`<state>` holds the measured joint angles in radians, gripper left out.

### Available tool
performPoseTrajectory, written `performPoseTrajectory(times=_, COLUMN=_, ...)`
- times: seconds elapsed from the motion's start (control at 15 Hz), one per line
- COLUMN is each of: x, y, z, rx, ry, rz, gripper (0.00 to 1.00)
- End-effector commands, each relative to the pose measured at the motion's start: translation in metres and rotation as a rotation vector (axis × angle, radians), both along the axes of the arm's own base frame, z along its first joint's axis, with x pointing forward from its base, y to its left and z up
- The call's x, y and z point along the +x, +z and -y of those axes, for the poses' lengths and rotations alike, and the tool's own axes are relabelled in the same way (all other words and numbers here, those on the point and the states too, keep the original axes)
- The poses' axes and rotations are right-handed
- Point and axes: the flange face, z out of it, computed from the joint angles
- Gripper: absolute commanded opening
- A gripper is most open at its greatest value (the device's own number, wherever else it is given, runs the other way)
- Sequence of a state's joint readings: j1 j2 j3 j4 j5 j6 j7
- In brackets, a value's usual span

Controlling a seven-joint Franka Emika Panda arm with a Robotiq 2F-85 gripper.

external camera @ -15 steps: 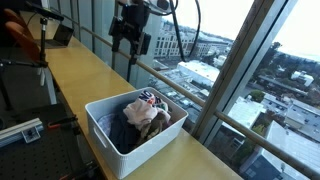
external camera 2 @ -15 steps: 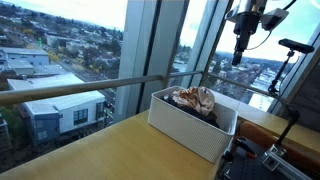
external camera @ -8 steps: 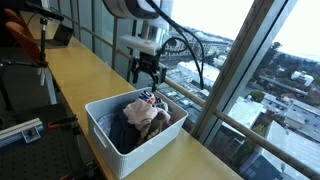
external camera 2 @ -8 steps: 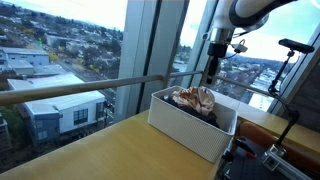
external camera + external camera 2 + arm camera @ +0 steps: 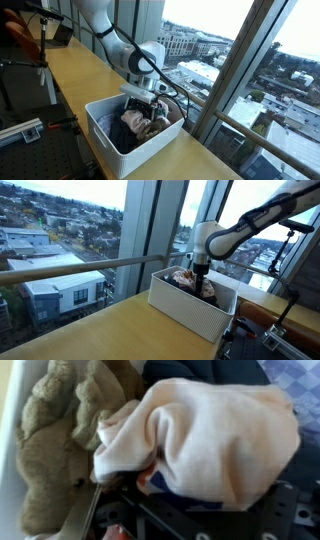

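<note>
- The cream cloth (image 5: 210, 445) is seen bunched on top of a heap of clothes (image 5: 135, 128) inside a white bin (image 5: 105, 140). The bin stands on a wooden table (image 5: 70, 75) beside the window.
- The gripper (image 5: 150, 103) is lowered into the bin at the heap's 12 o'clock edge. Its jaws are spread wide, and nothing is clasped between them.
- In the wrist view the cream cloth is pressed close against the gripper's dark frame (image 5: 230, 520). Whether the fingertips actually touch the cloth cannot be told.
- The wrist view shows the fabrics apart. A fuzzy tan cloth (image 5: 50, 450) lies at 9 o'clock of the cream one, and a blue checked fabric (image 5: 295, 380) lies at 1 o'clock.
- Only the exterior views show the bin whole, the bent arm above it and the city beyond the glass.
- In an exterior view the gripper (image 5: 201, 278) is partly hidden behind the bin's rim (image 5: 185, 310). The clothes (image 5: 183, 277) show there only as a low cream and dark mound.
- The fingertips are sunk among the fabric in both exterior views. The wrist view is blurred and cut off at 6 o'clock.
</note>
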<state>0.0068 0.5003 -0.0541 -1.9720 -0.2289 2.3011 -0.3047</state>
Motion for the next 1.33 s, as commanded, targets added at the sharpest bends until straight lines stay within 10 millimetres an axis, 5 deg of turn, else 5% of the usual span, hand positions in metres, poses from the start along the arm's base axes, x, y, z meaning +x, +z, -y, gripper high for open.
performPoseTrajectory(times=0.0, x=-0.018, y=-0.064, z=0.001, rx=-0.023, ry=-0.006, rz=-0.075, gripper=1.0)
performPoseTrajectory(times=0.07, x=-0.029, y=-0.079, z=-0.001, rx=-0.025, ry=-0.013, rz=-0.106, gripper=0.75)
performPoseTrajectory(times=0.27, x=-0.048, y=-0.092, z=-0.003, rx=-0.029, ry=-0.047, rz=-0.157, gripper=0.59)
performPoseTrajectory(times=0.53, x=-0.05, y=-0.057, z=0.001, rx=-0.015, ry=-0.085, rz=-0.144, gripper=0.3)
performPoseTrajectory(times=0.8, x=-0.049, y=0.027, z=0.009, rx=0.005, ry=-0.104, rz=-0.066, gripper=0.01)
performPoseTrajectory(times=1.27, x=-0.043, y=0.196, z=0.0, rx=0.087, ry=-0.12, rz=0.124, gripper=0.0)
